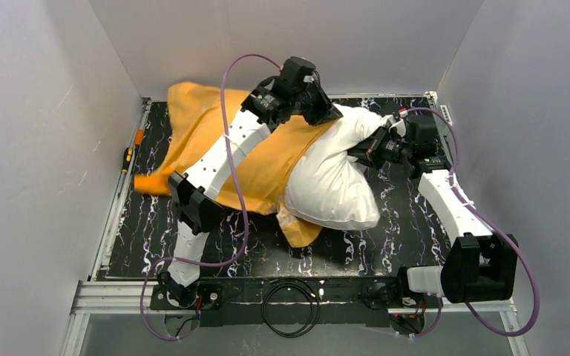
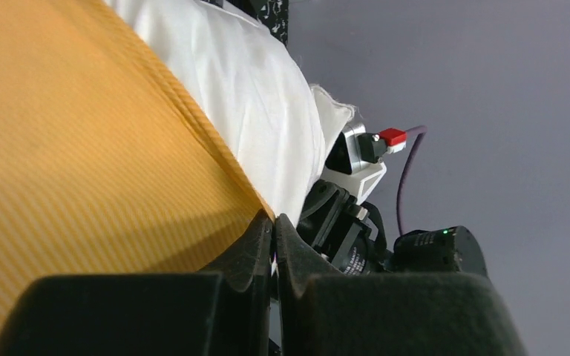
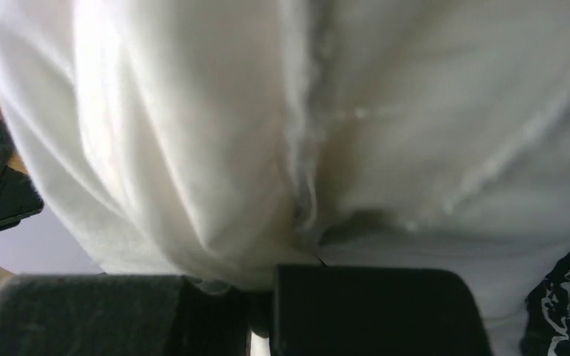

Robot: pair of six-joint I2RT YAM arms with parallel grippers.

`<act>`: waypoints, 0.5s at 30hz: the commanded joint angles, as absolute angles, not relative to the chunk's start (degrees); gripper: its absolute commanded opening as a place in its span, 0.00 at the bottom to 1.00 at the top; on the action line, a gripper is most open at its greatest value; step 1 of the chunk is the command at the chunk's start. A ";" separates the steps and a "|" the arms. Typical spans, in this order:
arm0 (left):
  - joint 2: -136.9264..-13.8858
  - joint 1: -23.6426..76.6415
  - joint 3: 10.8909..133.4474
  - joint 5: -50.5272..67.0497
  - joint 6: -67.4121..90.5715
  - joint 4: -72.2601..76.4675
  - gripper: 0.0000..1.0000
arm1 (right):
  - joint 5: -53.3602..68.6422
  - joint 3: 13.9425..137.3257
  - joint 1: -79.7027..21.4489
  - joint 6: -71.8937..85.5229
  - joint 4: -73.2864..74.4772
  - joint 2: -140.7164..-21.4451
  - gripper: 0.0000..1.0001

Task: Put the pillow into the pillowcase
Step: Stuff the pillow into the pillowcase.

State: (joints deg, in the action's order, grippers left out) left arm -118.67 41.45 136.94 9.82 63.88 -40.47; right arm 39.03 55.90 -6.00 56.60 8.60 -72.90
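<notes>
The orange pillowcase (image 1: 200, 126) is held up over the back left of the table. The off-white pillow (image 1: 334, 178) sticks out of its right-hand opening, with most of it still outside. My left gripper (image 1: 325, 111) is at the top rim of that opening. In the left wrist view it (image 2: 273, 220) is shut, pinching the pillowcase (image 2: 82, 148) edge right beside the pillow (image 2: 252, 96). My right gripper (image 1: 369, 148) presses into the pillow's right side. In the right wrist view it (image 3: 263, 278) is shut on a bunched fold of the pillow (image 3: 267, 111).
The table (image 1: 408, 222) is black with white marbling, walled in grey on three sides. A screwdriver (image 1: 127, 158) lies along the left rail. A coiled cable (image 1: 291, 300) sits between the arm bases. A flap of the pillowcase (image 1: 300, 231) pokes out under the pillow.
</notes>
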 commanded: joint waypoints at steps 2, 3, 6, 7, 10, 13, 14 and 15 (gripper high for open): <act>-116.42 54.34 139.29 16.70 60.96 -26.44 0.00 | 49.45 58.88 -9.84 61.63 -7.49 -77.20 0.01; -116.37 55.52 139.38 15.97 60.05 -26.76 0.00 | 49.68 60.18 -9.84 61.29 -7.39 -78.38 0.01; -115.85 57.91 139.53 14.26 57.47 -27.57 0.00 | 49.88 62.03 -9.88 60.85 -7.38 -80.97 0.01; -115.83 58.26 139.74 13.98 56.58 -27.82 0.00 | 50.08 62.25 -9.85 60.92 -7.65 -81.44 0.01; -115.59 58.98 140.86 13.10 54.80 -29.25 0.00 | 50.51 62.07 -9.87 60.58 -8.07 -82.24 0.01; -114.68 59.68 140.76 11.88 52.42 -29.51 0.00 | 49.80 61.28 -9.86 60.35 -7.61 -82.49 0.01; -114.54 59.94 140.72 11.71 51.84 -29.50 0.00 | 49.54 60.93 -9.85 60.76 -8.00 -82.63 0.01; -114.46 60.16 140.71 11.76 51.26 -29.57 0.00 | 49.50 60.61 -9.99 61.31 -8.57 -82.81 0.01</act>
State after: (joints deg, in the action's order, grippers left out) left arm -120.84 50.63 136.81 -3.75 51.55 -38.57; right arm 49.69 56.69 -8.43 58.78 5.13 -81.71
